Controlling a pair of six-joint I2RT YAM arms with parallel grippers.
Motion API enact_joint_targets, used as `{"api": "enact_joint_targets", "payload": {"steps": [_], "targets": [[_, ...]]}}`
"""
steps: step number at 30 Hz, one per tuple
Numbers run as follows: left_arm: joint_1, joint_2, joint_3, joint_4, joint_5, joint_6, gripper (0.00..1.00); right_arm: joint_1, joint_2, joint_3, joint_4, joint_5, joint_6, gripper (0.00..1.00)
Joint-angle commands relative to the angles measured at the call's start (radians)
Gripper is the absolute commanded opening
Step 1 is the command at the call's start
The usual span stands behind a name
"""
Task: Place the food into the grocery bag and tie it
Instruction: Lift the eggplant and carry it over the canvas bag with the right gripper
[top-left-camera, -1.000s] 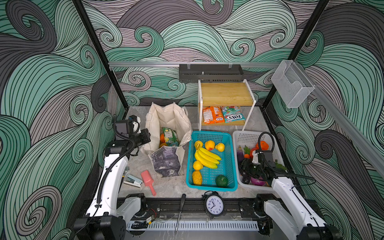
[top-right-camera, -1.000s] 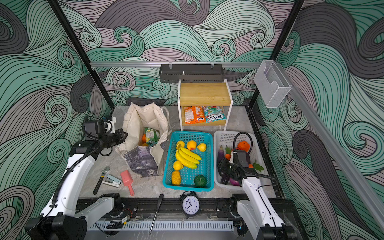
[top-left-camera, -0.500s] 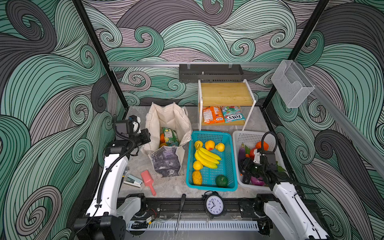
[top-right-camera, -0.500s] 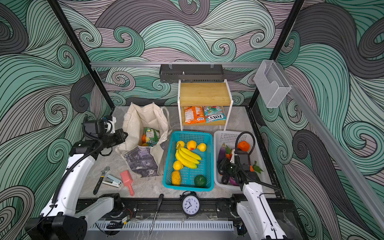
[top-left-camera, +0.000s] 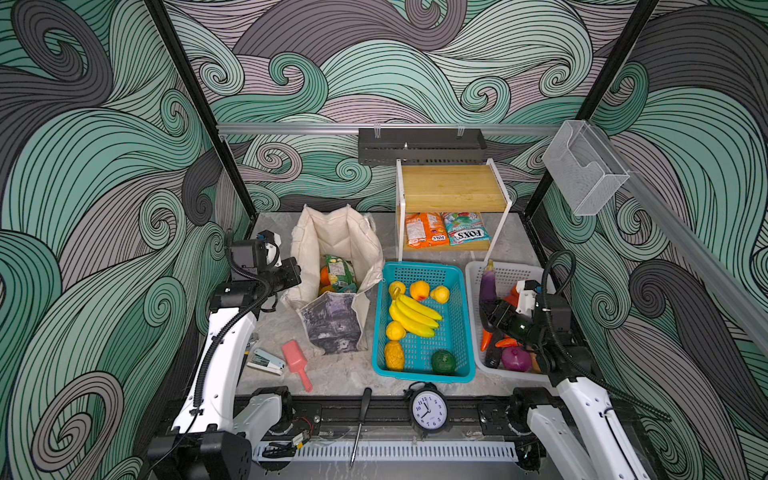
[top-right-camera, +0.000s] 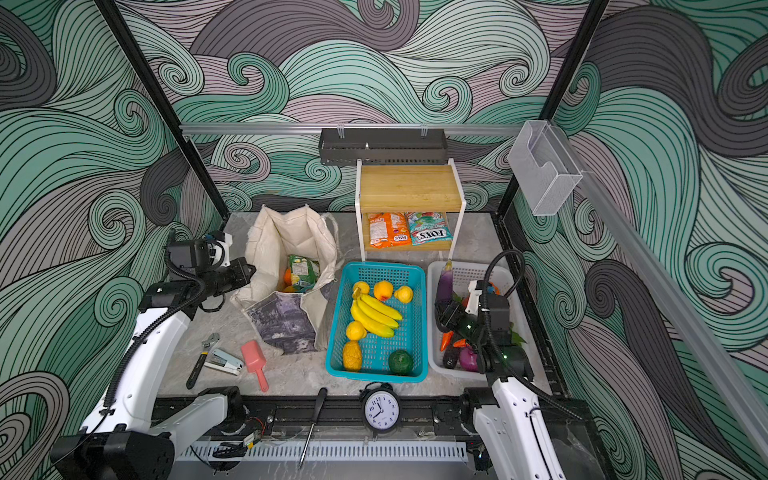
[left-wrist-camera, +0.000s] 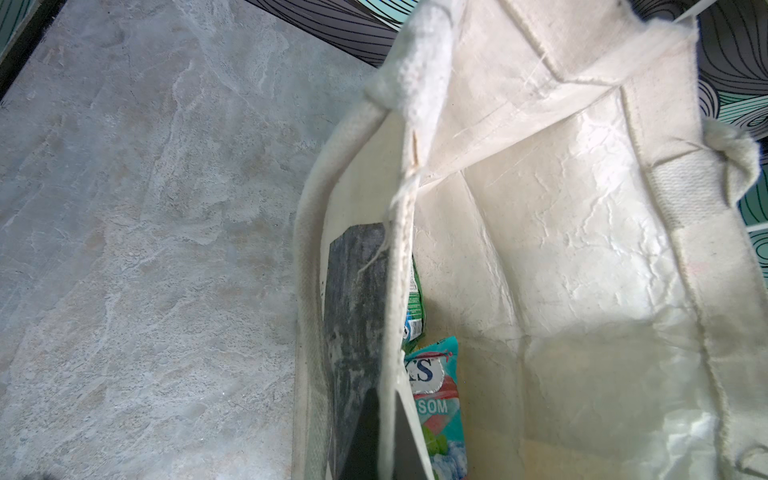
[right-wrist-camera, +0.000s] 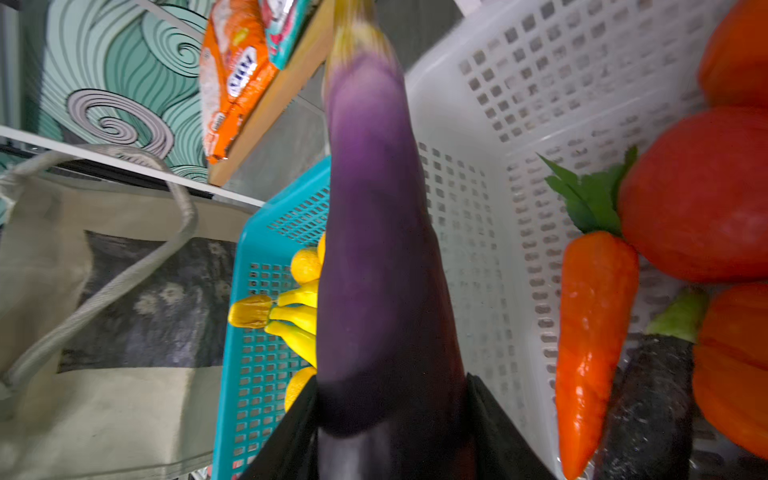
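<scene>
**Gripping eggplant, pinching bag rim**

Can't see eggplant's (right-wrist-camera: 374, 249) thick end behind right gripper (right-wrist-camera: 390, 390); can't tell if lifted clear of white basket (top-left-camera: 513, 274). Can't make out bag (top-left-camera: 336, 237) floor under green packet (top-left-camera: 338, 272), teal packet (left-wrist-camera: 436, 382) and orange (top-left-camera: 324, 275). Reaching left arm forward, wrist level at bag's left side; bending right arm low over white basket. Pinching bag rim with left gripper (left-wrist-camera: 386, 415), closed tight on cloth. Clamping eggplant with right gripper, stem toward back wall. Found bag upright and open on tabletop (top-left-camera: 274, 328), just left of teal basket (top-left-camera: 455, 332).
</scene>
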Motion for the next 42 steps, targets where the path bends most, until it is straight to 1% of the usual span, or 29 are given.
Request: {"api": "enact_joint_targets", "payload": {"steps": [1, 3, 6, 8, 12, 14, 17, 20, 23, 27, 31, 33, 34, 37, 39, 42], "targets": [[0.004, -0.008, 0.003, -0.009, 0.024, 0.006, 0.0, 0.0, 0.006, 0.045, 0.102, -0.099, 0.037, 0.46], [0.004, -0.012, 0.001, -0.005, 0.032, 0.005, 0.0, 0.009, 0.016, 0.041, 0.208, -0.13, 0.085, 0.44], [0.004, -0.013, 0.001, -0.008, 0.031, 0.006, 0.0, 0.064, 0.052, 0.087, 0.266, -0.133, 0.106, 0.43], [0.004, -0.013, 0.001, -0.007, 0.035, 0.005, 0.0, 0.134, 0.087, 0.139, 0.277, -0.096, 0.08, 0.43], [0.004, -0.007, 0.001, -0.007, 0.045, 0.002, 0.0, 0.318, 0.183, 0.269, 0.282, -0.004, 0.036, 0.43], [0.003, -0.01, -0.001, -0.002, 0.052, -0.001, 0.0, 0.395, 0.247, 0.323, 0.312, 0.018, 0.031, 0.43], [0.004, -0.007, -0.003, 0.001, 0.053, -0.002, 0.0, 0.521, 0.386, 0.436, 0.326, 0.041, 0.006, 0.43], [0.004, -0.004, -0.003, 0.0, 0.06, -0.004, 0.0, 0.632, 0.527, 0.563, 0.348, 0.02, -0.029, 0.43], [0.004, 0.001, -0.004, 0.002, 0.053, -0.004, 0.0, 0.721, 0.658, 0.691, 0.344, 0.02, -0.047, 0.44], [0.003, -0.01, -0.004, 0.012, 0.072, -0.009, 0.0, 0.789, 0.842, 0.889, 0.251, 0.022, -0.043, 0.44], [0.002, -0.017, -0.01, 0.02, 0.07, -0.005, 0.0, 0.817, 1.0, 1.011, 0.259, 0.014, -0.012, 0.44], [0.002, -0.017, -0.013, 0.025, 0.076, -0.006, 0.0, 0.824, 1.081, 1.093, 0.206, 0.022, -0.016, 0.44], [0.002, -0.015, -0.013, 0.028, 0.08, -0.006, 0.0, 0.83, 1.122, 1.143, 0.15, 0.033, -0.023, 0.43], [0.002, -0.008, -0.011, 0.024, 0.084, -0.005, 0.0, 0.861, 1.21, 1.246, 0.014, 0.075, -0.066, 0.42], [0.002, -0.01, -0.013, 0.026, 0.084, -0.005, 0.0, 0.88, 1.237, 1.26, -0.027, 0.122, -0.085, 0.42], [0.002, -0.007, -0.011, 0.024, 0.084, -0.007, 0.0, 0.892, 1.262, 1.266, -0.095, 0.223, -0.088, 0.42]]}}
